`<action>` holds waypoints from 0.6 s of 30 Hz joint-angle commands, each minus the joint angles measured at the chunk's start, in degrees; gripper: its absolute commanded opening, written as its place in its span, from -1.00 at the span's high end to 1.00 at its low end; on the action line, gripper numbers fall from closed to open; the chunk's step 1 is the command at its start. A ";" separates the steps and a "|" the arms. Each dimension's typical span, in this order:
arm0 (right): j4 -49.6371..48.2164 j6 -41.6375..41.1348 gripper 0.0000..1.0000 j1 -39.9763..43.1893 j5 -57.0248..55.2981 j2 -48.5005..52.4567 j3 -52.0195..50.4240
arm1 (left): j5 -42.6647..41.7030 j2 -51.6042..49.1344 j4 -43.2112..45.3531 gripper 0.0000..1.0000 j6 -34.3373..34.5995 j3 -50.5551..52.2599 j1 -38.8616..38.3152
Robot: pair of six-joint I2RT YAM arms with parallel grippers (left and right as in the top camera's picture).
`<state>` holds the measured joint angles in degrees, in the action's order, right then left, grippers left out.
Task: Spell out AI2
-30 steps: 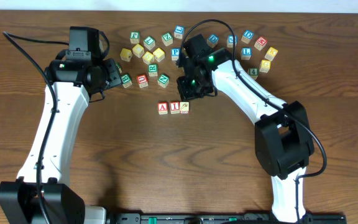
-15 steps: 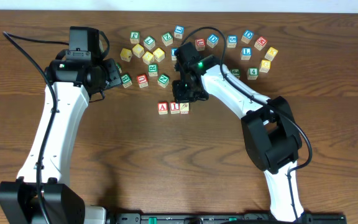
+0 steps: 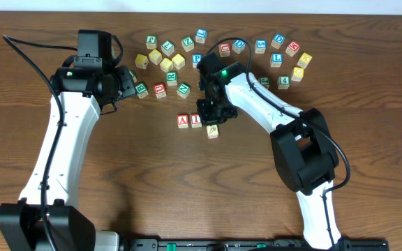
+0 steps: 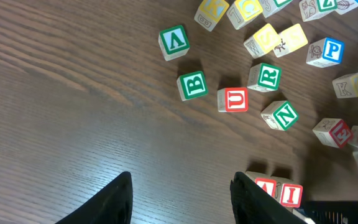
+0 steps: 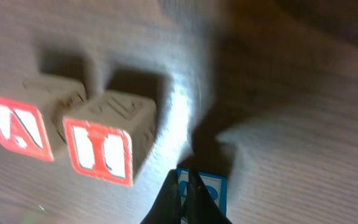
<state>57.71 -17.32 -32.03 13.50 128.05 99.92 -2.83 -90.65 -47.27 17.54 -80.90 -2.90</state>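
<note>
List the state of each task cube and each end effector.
red A cube: letter up, beside I.
red I cube: letter up, in line.
blue-bordered 2 cube: out of line, apart from I.
left end effector: open, empty.
right end effector: shut, at that cube.

Two cubes sit just beside each other at the left of the frame: the A cube (image 5: 18, 127) at the far left edge and the I cube (image 5: 98, 149) to its right, both with red-bordered white faces. At the bottom centre, the right gripper (image 5: 183, 177) shows as two dark fingertips pressed together. Behind them lies a blue-bordered cube (image 5: 211, 191), its character partly hidden, set lower right of the I cube with a gap between. The wooden table (image 5: 291, 155) is blurred, with dark shadow at the upper right.
</note>
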 commanded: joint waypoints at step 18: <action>6.84 3.85 0.92 -2.62 3.52 -1.27 3.89 | 0.76 0.09 0.00 -0.01 -0.98 0.48 0.09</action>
<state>64.73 -9.19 -32.64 16.80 128.01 104.95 -2.83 -90.63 -47.29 17.54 -80.90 -2.90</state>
